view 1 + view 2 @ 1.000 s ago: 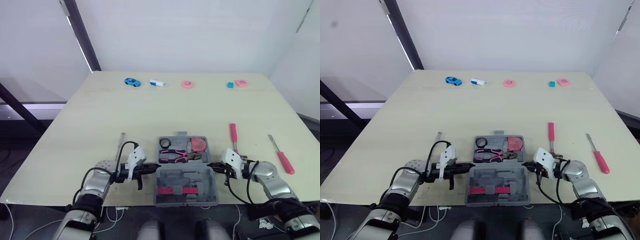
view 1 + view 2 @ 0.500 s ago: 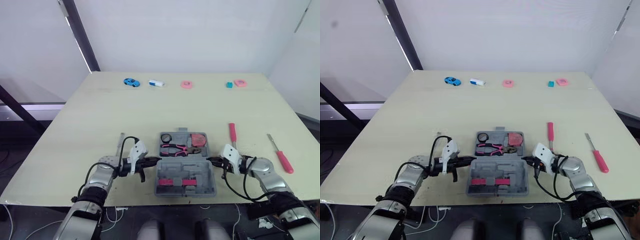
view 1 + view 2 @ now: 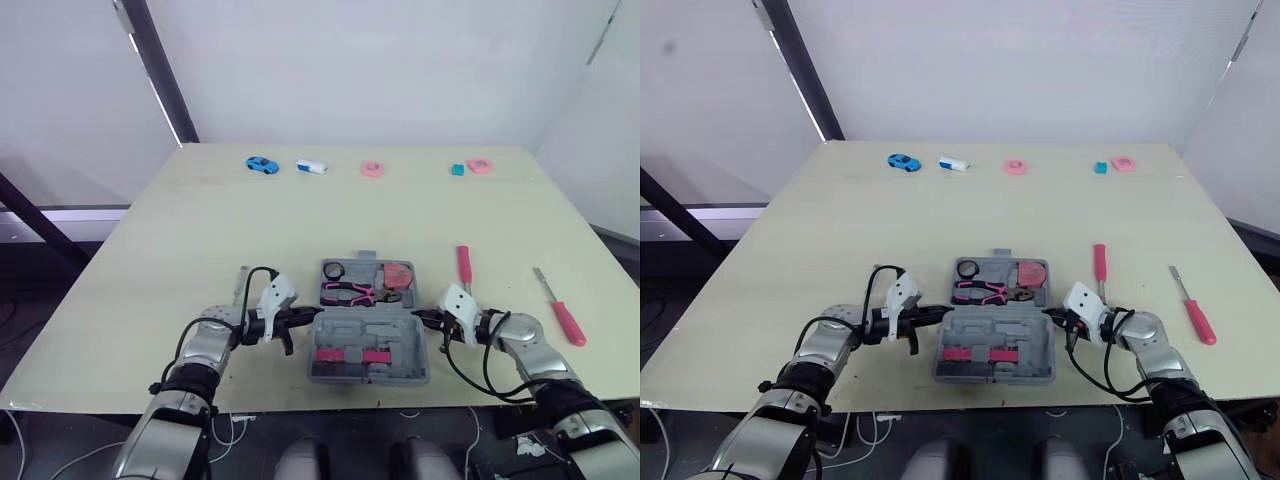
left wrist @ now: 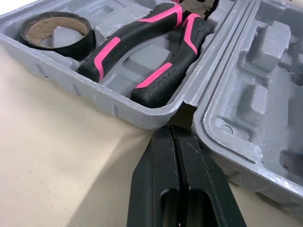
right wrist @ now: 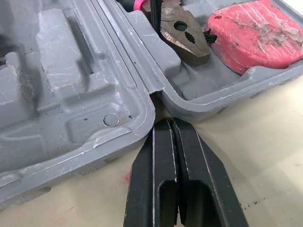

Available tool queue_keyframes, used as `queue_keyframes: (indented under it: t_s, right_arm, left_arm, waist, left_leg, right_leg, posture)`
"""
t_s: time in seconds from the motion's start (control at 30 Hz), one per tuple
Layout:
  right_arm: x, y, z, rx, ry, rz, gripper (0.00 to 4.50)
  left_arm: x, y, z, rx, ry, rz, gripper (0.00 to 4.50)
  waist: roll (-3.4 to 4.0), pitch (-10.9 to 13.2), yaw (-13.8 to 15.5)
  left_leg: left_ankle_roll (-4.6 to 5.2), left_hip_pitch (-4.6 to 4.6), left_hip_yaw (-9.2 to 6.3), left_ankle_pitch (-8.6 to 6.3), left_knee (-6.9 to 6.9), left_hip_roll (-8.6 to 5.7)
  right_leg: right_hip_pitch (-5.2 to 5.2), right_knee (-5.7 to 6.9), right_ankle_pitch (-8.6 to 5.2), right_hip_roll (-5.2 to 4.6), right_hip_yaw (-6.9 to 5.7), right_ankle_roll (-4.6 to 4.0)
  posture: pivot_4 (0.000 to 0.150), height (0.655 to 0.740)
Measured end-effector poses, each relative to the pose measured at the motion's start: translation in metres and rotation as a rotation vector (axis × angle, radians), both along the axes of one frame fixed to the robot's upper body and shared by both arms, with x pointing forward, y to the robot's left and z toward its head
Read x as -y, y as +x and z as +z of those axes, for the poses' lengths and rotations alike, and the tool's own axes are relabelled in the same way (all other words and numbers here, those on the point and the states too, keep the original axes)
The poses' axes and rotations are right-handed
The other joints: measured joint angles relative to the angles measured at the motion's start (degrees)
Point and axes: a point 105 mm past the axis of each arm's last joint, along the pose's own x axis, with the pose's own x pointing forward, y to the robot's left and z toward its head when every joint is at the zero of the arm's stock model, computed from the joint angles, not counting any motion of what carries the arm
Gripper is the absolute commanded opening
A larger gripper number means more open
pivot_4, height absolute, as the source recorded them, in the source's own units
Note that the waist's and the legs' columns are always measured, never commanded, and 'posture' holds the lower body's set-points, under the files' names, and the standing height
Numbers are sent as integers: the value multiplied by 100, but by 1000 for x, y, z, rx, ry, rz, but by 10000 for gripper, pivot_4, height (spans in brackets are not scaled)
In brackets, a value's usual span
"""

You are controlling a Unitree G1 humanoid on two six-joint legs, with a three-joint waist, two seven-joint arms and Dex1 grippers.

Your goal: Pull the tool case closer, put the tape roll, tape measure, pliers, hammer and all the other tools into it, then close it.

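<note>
The grey tool case point(image 3: 368, 335) lies open near the table's front edge, its lid half toward me. In its tray sit a black tape roll point(image 4: 54, 30), pink-handled pliers point(image 4: 142, 52) and a pink tape measure point(image 5: 255, 33). My left gripper point(image 4: 173, 130) is shut, with its tip against the case's left side at the hinge notch. My right gripper point(image 5: 171, 122) is shut too, with its tip at the hinge on the right side. Neither holds anything.
A red-handled tool point(image 3: 464, 265) lies just right of the case and a red-handled screwdriver point(image 3: 560, 312) farther right. A thin grey metal tool point(image 3: 240, 285) lies left of the case. Along the far edge lie a blue toy car point(image 3: 262, 164) and several other small items.
The case and both grippers at its hinge have shifted a little away from the table's front edge. Both grippers stay shut.
</note>
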Motion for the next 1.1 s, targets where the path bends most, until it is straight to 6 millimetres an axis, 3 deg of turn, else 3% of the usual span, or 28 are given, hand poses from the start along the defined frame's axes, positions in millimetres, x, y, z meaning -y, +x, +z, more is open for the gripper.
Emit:
queue_keyframes:
  t_s: [1.1]
  right_arm:
    - [-1, 6, 1, 34, -8, -6, 449]
  left_arm:
    - [2, -9, -2, -21, -17, -17, 0]
  waist:
    - [0, 0, -18]
  left_leg:
    - [0, -1, 3, -1, -1, 0]
  right_leg:
    - [0, -4, 0, 0, 4, -1]
  posture:
    - [1500, 7395]
